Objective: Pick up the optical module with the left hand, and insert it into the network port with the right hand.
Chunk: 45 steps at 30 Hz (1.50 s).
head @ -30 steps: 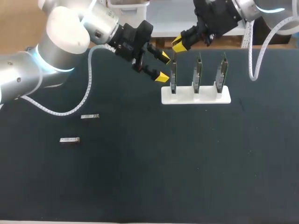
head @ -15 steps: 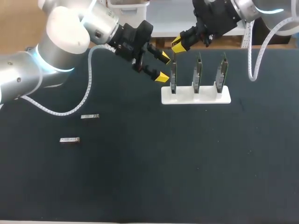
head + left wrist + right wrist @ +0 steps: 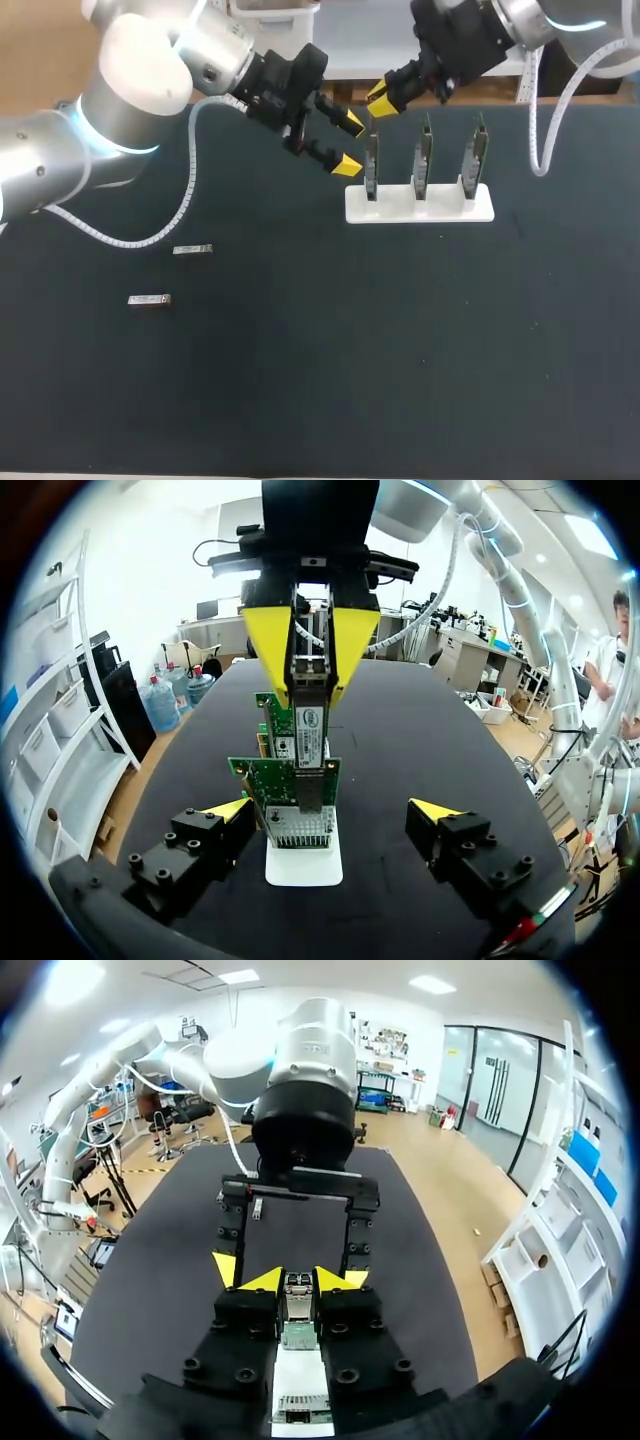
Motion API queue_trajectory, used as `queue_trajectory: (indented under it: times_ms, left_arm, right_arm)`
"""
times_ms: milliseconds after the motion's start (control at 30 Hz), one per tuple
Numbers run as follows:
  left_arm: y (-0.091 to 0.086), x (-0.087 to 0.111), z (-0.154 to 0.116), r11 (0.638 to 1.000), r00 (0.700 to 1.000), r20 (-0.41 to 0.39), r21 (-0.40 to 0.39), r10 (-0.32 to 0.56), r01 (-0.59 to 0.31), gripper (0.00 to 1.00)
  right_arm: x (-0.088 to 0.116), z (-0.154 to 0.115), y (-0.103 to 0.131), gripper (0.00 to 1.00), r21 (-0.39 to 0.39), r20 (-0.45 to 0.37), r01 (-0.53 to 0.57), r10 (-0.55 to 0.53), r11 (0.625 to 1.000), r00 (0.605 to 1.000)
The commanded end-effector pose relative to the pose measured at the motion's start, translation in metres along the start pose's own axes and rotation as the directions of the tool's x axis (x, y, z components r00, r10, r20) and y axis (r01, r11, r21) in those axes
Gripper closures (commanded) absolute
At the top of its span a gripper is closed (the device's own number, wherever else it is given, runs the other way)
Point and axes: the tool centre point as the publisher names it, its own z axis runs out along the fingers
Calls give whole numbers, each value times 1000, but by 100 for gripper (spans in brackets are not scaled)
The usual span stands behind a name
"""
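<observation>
My right gripper (image 3: 383, 98) is shut on an optical module (image 3: 309, 715), held upright over the leftmost network card (image 3: 371, 165) of a white stand (image 3: 420, 207). In the left wrist view the module's lower end meets that card's metal port (image 3: 300, 825); how deep it sits I cannot tell. My left gripper (image 3: 349, 143) is open and empty just left of that card, its fingers (image 3: 225, 812) apart on either side of the stand. In the right wrist view the module (image 3: 298, 1290) shows between my right gripper's (image 3: 299, 1278) yellow tips.
Two more optical modules (image 3: 192, 249) (image 3: 149, 299) lie flat on the dark table at the left. The stand carries two further upright cards (image 3: 424, 160) (image 3: 476, 158) to the right. The two grippers are close together near the table's back edge.
The right gripper has crept very slightly down with the module. The left arm has kept still.
</observation>
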Motion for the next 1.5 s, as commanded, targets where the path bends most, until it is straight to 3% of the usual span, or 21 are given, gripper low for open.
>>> queue_trajectory:
  times_ms: [33,300,333,367,400,800,833,867,900,1500]
  left_arm:
    - [2,-1,0,1000,1000,-6,3,-3,3,0]
    - [2,-1,0,1000,1000,-6,3,-3,3,0]
    - [2,-1,0,1000,1000,-6,3,-3,3,0]
    - [2,-1,0,1000,1000,-6,3,-3,3,0]
    - [2,-1,0,1000,1000,-6,3,-3,3,0]
    - [2,-1,0,1000,1000,-6,3,-3,3,0]
    - [2,-1,0,1000,1000,-6,3,-3,3,0]
    - [2,-1,0,1000,1000,-6,3,-3,3,0]
    - [2,-1,0,1000,1000,-6,3,-3,3,0]
    - [2,-1,0,1000,1000,-6,3,-3,3,0]
  right_arm:
    - [1,2,-1,100,3,-3,-4,4,1000,1000]
    - [5,3,0,100,3,-10,-16,16,1000,1000]
    - [5,3,0,90,4,-11,-21,22,1000,1000]
    - [5,3,1,14,2,-8,-28,28,1000,1000]
    - [4,2,1,0,0,-1,-31,31,1000,1000]
    - [-10,-17,1,0,-40,91,-68,72,997,993]
    - [-10,-17,1,16,-41,92,-69,73,997,993]
    - [-10,-17,1,67,-40,93,-69,72,997,993]
    - [-10,-17,0,100,-43,95,-66,70,997,993]
    - [3,0,-5,100,-65,60,-77,81,995,995]
